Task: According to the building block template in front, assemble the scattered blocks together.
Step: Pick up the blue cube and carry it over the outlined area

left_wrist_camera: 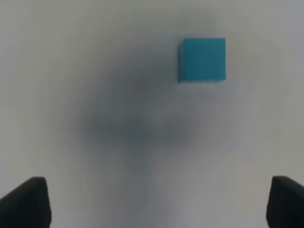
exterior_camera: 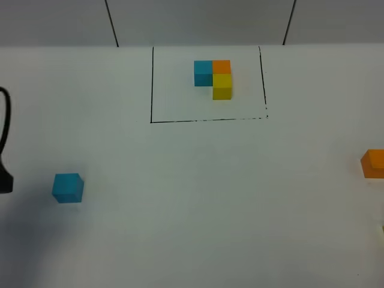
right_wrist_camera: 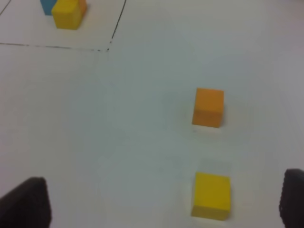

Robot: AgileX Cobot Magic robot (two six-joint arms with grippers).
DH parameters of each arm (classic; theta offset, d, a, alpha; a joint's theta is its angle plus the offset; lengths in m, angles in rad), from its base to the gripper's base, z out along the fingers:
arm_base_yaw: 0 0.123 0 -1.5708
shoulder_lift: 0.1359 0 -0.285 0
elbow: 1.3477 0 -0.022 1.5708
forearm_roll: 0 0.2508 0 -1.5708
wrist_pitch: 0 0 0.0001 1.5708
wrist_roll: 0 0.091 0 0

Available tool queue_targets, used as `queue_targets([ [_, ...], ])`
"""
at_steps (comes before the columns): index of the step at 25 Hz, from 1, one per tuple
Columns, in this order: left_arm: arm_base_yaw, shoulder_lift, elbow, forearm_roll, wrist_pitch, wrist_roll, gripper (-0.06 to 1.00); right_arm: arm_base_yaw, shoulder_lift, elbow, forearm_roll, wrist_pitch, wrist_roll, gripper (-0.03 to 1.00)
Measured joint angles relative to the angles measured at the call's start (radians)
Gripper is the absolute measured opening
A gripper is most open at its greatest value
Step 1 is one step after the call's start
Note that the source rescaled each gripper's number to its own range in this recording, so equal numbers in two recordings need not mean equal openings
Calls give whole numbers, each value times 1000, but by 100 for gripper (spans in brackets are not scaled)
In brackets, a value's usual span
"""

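Observation:
The building block template (exterior_camera: 213, 78) is an L of blue, orange and yellow cubes inside a black outline at the back middle; it also shows in the right wrist view (right_wrist_camera: 64, 10). The scattered blocks lie apart. The blue cube (exterior_camera: 67, 188) (left_wrist_camera: 202, 59) sits at the front left, ahead of my left gripper (left_wrist_camera: 154, 206), which is open and empty. The orange cube (exterior_camera: 373, 163) (right_wrist_camera: 208, 108) is at the right edge. The yellow cube (right_wrist_camera: 211, 195) lies nearer, just ahead of my right gripper (right_wrist_camera: 159, 204), also open and empty.
The black outline (exterior_camera: 207, 120) marks a rectangle on the white table (exterior_camera: 210, 198). A dark part of the left arm with a cable (exterior_camera: 5, 174) juts in at the left edge. Grey wall panels (exterior_camera: 198, 21) stand behind the table's far edge.

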Motion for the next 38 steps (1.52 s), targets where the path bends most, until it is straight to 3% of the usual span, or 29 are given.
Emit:
queue_targets([
  [5, -10, 292, -68, -4, 15, -1, 98, 0, 0, 0, 0, 0, 0, 94],
  [9, -64, 429, -74, 17, -48, -23, 98, 0, 0, 0, 0, -1, 0, 93],
  [16, -170, 574, -122, 20, -125, -97, 98, 0, 0, 0, 0, -1, 0, 90],
  [25, -189, 681, -132, 37, -231, -199, 96, 0, 0, 0, 0, -1, 0, 87],
  [33, -189, 747, -132, 54, -284, -208, 86, 0, 0, 0, 0, -1, 0, 85],
  [38, -189, 779, -132, 55, -319, -233, 70, 0, 0, 0, 0, -1, 0, 83],
])
